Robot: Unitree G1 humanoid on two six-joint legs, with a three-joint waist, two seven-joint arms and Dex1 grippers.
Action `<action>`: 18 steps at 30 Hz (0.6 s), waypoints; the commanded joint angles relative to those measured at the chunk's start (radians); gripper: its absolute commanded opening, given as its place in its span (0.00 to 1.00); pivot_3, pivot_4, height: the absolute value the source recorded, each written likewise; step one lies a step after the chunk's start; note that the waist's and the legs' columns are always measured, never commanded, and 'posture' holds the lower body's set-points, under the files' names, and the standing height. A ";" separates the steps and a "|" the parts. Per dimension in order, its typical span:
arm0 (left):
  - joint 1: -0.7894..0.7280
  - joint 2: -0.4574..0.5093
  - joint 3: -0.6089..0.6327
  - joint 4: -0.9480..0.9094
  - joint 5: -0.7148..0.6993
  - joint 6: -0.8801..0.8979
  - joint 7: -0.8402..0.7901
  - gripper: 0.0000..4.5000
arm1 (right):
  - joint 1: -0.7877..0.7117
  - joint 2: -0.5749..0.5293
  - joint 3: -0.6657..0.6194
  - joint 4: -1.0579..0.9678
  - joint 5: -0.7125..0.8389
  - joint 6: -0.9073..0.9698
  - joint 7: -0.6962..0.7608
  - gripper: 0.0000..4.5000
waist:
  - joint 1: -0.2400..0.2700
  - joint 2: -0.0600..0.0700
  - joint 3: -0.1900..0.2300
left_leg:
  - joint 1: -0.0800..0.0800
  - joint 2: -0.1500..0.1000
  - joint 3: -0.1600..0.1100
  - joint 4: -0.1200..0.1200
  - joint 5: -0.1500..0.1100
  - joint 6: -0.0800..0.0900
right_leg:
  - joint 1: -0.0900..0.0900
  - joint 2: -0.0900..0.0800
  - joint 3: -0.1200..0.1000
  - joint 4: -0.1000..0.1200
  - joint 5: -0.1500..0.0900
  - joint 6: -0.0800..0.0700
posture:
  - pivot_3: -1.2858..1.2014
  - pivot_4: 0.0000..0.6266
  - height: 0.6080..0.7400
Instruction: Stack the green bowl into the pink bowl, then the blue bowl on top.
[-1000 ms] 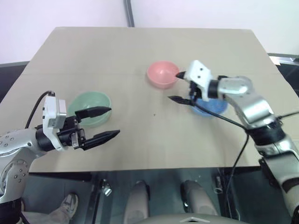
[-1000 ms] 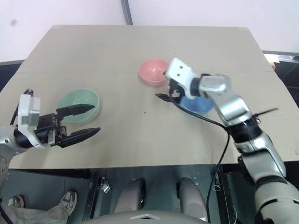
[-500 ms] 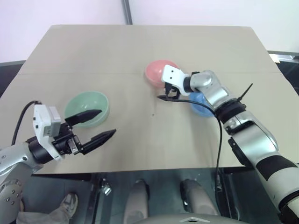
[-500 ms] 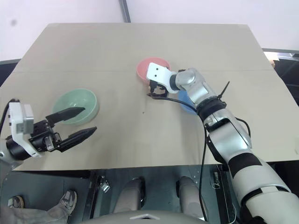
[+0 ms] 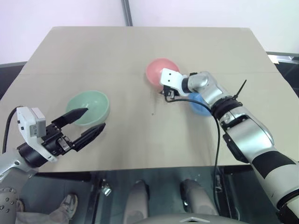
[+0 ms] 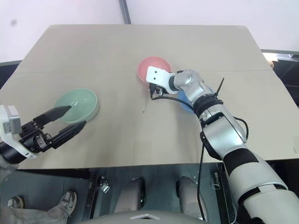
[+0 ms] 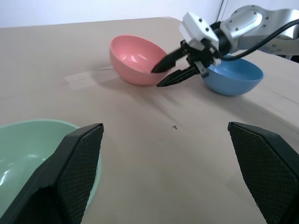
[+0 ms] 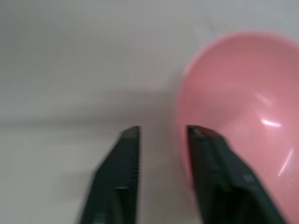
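The pink bowl (image 5: 158, 70) stands upright at the middle of the table. My right gripper (image 5: 164, 94) is low at its near side, fingers drawn close with a thin gap and the bowl's rim between them; one fingertip (image 8: 205, 135) lies against the bowl's rim. The blue bowl (image 7: 233, 77) sits just right of the pink one, partly behind my right forearm. On the left, closer to me, stands the green bowl (image 5: 88, 105). My left gripper (image 5: 95, 118) hovers open at its near edge, the far fingertip over the rim, holding nothing.
The bowls rest on a tan table (image 5: 140, 44) whose near edge (image 5: 140, 169) runs just past my left hand. A black cable (image 5: 217, 140) hangs from my right arm over the table's right part.
My right gripper swung left from above the blue bowl down to the pink bowl's near side and closed its fingers. My left gripper drew back and to the left, still open.
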 commanded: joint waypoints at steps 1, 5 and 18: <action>-0.016 0.002 -0.008 -0.019 0.000 -0.022 0.004 1.00 | -0.039 -0.002 -0.025 -0.008 -0.021 -0.053 -0.043 0.01 | -0.001 0.000 0.000 | 0.000 0.000 0.000 0.000 0.000 0.000 | 0.000 0.000 0.000 0.000 0.000 0.000 | 0.52 0.24 1.00; -0.030 0.006 -0.020 -0.002 0.008 -0.029 -0.005 1.00 | -0.036 -0.021 -0.028 -0.054 -0.036 -0.114 -0.035 0.01 | -0.001 0.000 0.000 | 0.000 0.000 0.000 0.000 0.000 0.000 | 0.000 0.000 0.000 0.000 0.000 0.000 | 0.52 0.24 1.00; -0.082 0.024 -0.085 0.077 0.042 -0.051 -0.071 1.00 | 0.457 -0.267 0.008 -1.205 0.201 0.405 0.455 0.01 | 0.023 0.000 0.000 | 0.000 0.000 -0.001 0.000 0.000 0.000 | 0.000 0.000 -0.001 0.000 0.000 0.000 | 0.52 0.24 1.00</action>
